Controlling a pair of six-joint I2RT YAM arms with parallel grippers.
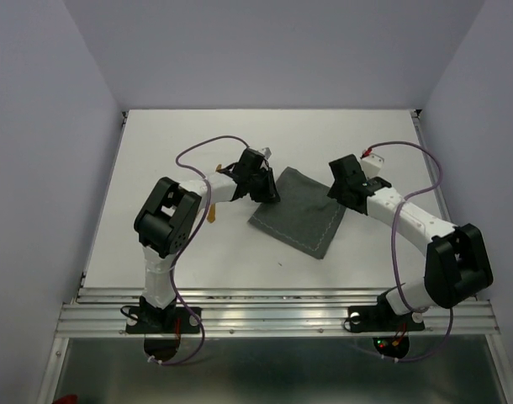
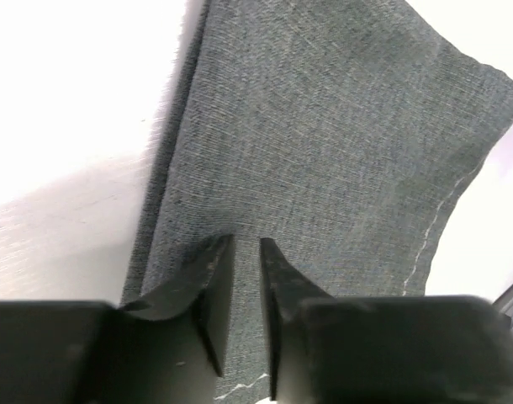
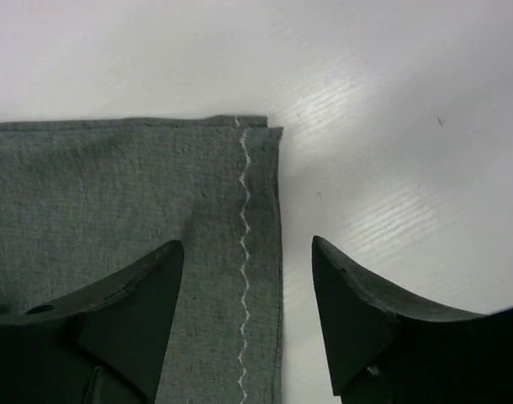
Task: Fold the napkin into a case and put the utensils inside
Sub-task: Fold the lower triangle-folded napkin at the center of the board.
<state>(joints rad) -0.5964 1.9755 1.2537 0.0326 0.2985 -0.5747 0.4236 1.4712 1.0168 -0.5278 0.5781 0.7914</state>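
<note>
The dark grey napkin [image 1: 300,215] lies flat on the white table, folded double, with a pale stitched hem [image 3: 244,252]. My left gripper [image 1: 267,192] hovers over the napkin's left edge [image 2: 324,151]. Its jaws stand only a narrow gap apart, with flat cloth showing between them. My right gripper [image 1: 344,190] is wide open at the napkin's right corner. One finger is over the cloth [image 3: 113,210] and the other over bare table. An orange-brown utensil [image 1: 213,214] peeks out from under my left forearm, and another orange bit [image 1: 219,166] shows above it. The rest of both is hidden.
The white table [image 1: 156,168] is enclosed by pale walls on three sides. An aluminium rail [image 1: 273,316] runs along the near edge by the arm bases. Purple cables [image 1: 198,151] loop above both arms.
</note>
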